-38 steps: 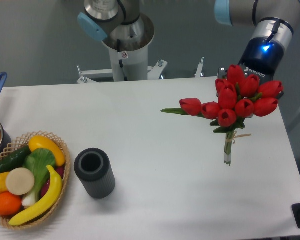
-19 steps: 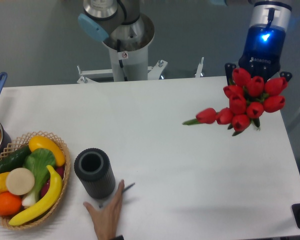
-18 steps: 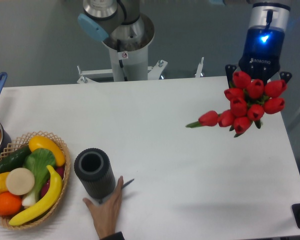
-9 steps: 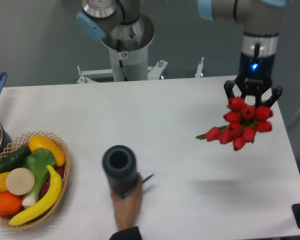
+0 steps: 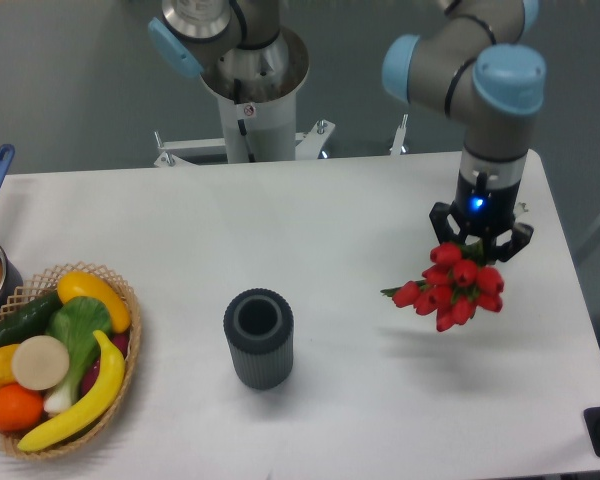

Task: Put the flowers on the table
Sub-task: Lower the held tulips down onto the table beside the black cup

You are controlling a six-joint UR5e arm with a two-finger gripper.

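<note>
Bunch of red closed-bud tulips hangs under the black two-finger gripper, above the right part of the large white matte worktop. Jaws partly hidden behind the buds, but clamped on the bunch. Judgement: lower until the bunch rests on bare worktop, then release, well apart from the dark grey ribbed cylinder vase. No legible writing.

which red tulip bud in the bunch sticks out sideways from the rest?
The leftmost bud of the red tulip bunch: it juts left with a green leaf tip, while the others cluster below the gripper.
</note>
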